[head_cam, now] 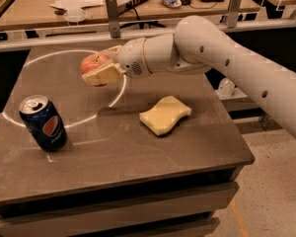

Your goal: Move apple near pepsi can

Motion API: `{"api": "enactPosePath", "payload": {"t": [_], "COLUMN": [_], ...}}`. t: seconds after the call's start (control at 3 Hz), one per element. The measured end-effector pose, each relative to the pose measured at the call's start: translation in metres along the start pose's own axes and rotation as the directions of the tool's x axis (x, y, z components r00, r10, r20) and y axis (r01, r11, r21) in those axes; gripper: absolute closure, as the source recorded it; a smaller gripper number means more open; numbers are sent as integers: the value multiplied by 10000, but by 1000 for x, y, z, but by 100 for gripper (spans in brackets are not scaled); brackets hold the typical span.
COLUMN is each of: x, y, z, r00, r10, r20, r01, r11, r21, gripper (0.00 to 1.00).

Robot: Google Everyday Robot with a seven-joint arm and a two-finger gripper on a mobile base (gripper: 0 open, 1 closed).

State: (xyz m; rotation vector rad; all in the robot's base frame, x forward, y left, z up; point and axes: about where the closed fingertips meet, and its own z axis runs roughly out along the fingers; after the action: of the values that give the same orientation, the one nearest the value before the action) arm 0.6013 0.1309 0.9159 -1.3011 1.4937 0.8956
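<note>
One camera view is all I have, and the only brand in it is on the pepsi can (43, 122): a dark blue can carrying the round red, white and blue Pepsi emblem. I can read no lettering on it. It stands upright near the front left corner of the table (138, 162), its silver top and pull tab facing up. The apple (92, 61) is off the surface, clasped between the tan fingers of the gripper (97, 69) above the left rear part of the table, well apart from the can and behind it to the right. My gripper is closed around the fruit, with one flat finger (102, 75) pressed under its near side. The white arm (227, 53) reaches in from the right edge and crosses above the table's rear right part. A pale yellow sponge (165, 114) with a wavy outline lies flat near the middle of the table, to the right of the can and below the arm's wrist. A thin bright ring (119, 90) curves across the dark, matte, stone-like tabletop, passing just beside the can. Behind the table runs a metal rail with an upright post (112, 9), and beyond that a wooden desk (34, 11) scattered with papers (79, 1) and cables.
</note>
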Motion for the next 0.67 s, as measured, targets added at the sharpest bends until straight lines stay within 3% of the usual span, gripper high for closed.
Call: {"api": "enactPosePath", "payload": {"t": [0.33, 0.67], "x": [1, 14], "y": [1, 28], "z": [0, -9], "r00": [10000, 9987], "r10": [11, 450], "r20": [-5, -242], "r01": [-11, -459], "r11": [10000, 9983], "r21": [-43, -358], "gripper": [100, 100]}}
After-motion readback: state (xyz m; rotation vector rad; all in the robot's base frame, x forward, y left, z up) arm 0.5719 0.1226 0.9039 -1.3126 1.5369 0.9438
